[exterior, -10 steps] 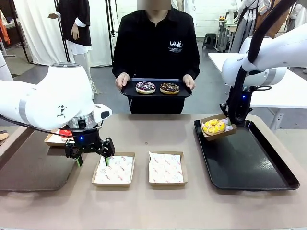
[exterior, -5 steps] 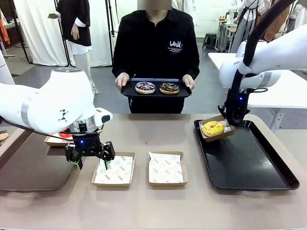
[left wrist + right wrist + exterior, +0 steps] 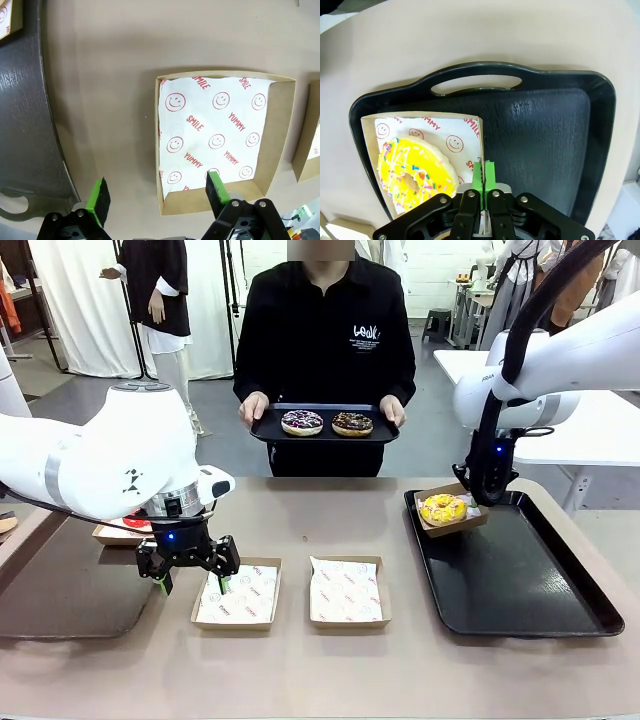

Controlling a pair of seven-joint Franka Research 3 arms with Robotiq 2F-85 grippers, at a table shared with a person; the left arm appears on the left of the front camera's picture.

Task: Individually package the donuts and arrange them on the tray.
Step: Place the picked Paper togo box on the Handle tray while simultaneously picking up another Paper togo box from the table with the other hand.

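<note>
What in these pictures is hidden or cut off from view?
- Front view: red-iced donut in cardboard box, mostly behind the left arm.
- Left wrist view: neighbouring paper-lined cardboard box, cut by the right edge.
- Right wrist view: near side of the yellow-iced donut, behind the right hand.

You get bright, even light from overhead, and only soft shadows lie on the desk (image 3: 330,670). The black tray (image 3: 520,580) shows faint glare. Both wrist views bend at their edges but are sharp.

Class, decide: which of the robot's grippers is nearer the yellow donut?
Right. The right gripper is shut on the carton holding the yellow donut, right beside it; the left gripper hangs open far away, over an empty box.
</note>
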